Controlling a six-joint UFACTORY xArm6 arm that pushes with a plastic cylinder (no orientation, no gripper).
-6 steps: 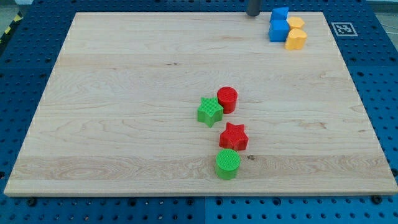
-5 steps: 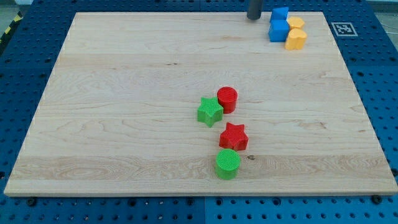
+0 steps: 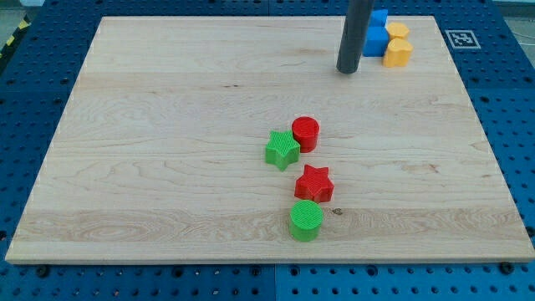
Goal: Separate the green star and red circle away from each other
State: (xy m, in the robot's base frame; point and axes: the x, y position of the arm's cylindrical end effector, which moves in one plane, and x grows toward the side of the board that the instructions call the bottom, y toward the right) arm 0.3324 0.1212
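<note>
Bright, even overhead light; soft short shadows under blocks; sharp focus, no glare, no blur.

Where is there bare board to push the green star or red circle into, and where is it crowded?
The whole left half of the board is bare, starting left of the green star. The stretch right of the red circle is bare too. Below them it is crowded: red star and green circle. My tip stands above the pair, beside the blue blocks and yellow blocks.

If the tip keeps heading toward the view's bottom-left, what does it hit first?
Probably the red circle, on its upper-right side. My tip sits above and right of it, bare board between; the green star touches it beyond.
</note>
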